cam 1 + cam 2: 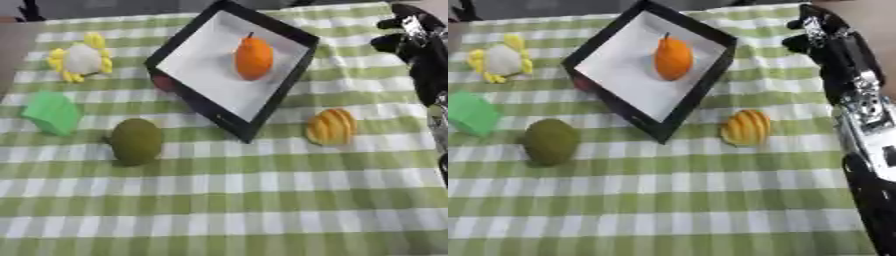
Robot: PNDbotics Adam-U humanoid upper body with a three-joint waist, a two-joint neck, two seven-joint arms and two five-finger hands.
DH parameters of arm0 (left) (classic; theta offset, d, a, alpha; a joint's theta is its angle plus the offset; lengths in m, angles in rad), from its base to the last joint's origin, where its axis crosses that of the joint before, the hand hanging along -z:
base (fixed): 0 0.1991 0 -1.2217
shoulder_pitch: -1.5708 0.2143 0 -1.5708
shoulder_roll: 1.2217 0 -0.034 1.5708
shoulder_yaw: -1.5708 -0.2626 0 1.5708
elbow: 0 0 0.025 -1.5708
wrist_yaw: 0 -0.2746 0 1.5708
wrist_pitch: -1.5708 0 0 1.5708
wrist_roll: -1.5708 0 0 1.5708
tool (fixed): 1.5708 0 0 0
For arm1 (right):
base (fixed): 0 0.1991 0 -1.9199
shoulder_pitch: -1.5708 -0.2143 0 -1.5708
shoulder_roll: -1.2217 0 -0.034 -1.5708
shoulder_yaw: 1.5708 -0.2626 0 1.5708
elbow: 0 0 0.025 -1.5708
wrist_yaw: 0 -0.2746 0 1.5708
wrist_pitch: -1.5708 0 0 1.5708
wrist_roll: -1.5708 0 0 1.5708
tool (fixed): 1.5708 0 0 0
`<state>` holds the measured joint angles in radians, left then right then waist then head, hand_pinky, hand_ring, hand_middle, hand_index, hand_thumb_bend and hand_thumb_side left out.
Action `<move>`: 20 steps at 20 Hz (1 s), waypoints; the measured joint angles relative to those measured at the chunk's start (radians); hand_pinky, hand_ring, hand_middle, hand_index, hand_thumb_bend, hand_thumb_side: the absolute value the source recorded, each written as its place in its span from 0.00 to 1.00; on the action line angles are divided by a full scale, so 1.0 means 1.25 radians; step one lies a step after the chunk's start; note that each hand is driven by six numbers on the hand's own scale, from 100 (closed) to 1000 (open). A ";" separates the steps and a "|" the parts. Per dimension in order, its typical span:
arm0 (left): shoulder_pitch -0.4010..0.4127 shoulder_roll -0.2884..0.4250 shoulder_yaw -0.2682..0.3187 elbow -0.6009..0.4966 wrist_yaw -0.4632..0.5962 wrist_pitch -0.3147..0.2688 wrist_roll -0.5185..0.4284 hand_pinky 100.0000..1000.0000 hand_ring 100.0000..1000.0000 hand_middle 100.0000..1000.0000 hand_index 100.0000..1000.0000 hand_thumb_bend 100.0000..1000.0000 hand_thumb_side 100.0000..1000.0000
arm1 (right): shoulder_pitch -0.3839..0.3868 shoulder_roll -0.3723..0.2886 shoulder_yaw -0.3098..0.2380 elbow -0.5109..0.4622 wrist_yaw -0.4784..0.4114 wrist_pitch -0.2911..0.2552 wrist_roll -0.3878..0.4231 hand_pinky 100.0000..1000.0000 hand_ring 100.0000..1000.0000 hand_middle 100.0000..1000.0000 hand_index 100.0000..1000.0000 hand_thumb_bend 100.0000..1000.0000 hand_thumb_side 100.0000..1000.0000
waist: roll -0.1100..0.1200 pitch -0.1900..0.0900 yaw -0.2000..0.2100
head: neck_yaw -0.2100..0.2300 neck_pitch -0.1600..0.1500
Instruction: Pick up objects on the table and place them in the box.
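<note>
Surface: green-and-white checked cloth (262,200) covering the tabletop
Box: black-walled box (289,82) with a white floor, set askew at the far middle of the cloth
In the box: an orange fruit (254,57) with a dark stem, lying on the white floor
Right of box: a yellow-orange ridged object (332,126), near the box's near-right wall but apart from it
Front left: a dark olive oval fruit (136,141) on the cloth
Left edge: a green block-like object (53,113)
Far left: a white object ringed with yellow petals (80,58)
At the outer side of box's left wall: a small red thing, mostly hidden
Right hand: the right hand (820,30) hangs at the far right beyond the box, fingers open, grasping nothing
Left hand: outside both views
</note>
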<state>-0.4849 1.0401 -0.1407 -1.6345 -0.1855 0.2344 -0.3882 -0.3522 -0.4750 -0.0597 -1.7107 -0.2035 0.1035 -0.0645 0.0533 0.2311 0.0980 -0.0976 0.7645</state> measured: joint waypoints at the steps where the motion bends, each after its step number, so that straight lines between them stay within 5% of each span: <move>1: -0.008 0.008 -0.005 -0.001 -0.006 0.000 -0.050 0.73 0.69 0.71 0.81 0.51 0.47 | 0.000 -0.002 0.000 0.000 0.000 -0.001 0.000 0.74 0.62 0.66 0.85 0.00 0.63 | 0.000 0.000 0.000 | -0.001 0.000; 8: -0.073 0.021 -0.049 -0.006 -0.049 -0.006 -0.262 0.74 0.72 0.74 0.82 0.58 0.47 | -0.001 -0.008 0.005 0.000 0.000 -0.003 0.001 0.74 0.61 0.66 0.85 0.00 0.64 | 0.000 0.000 0.002 | 0.001 0.000; 20: -0.152 0.006 -0.119 0.019 -0.128 -0.028 -0.338 0.76 0.75 0.76 0.84 0.61 0.46 | 0.001 -0.008 0.014 0.005 0.000 -0.003 0.003 0.74 0.61 0.66 0.85 0.00 0.65 | 0.004 0.000 -0.004 | 0.009 0.000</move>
<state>-0.6744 1.0472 -0.2899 -1.6108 -0.3454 0.1994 -0.8105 -0.3515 -0.4855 -0.0422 -1.7046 -0.2030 0.0997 -0.0602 0.0585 0.2311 0.0927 -0.0862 0.7647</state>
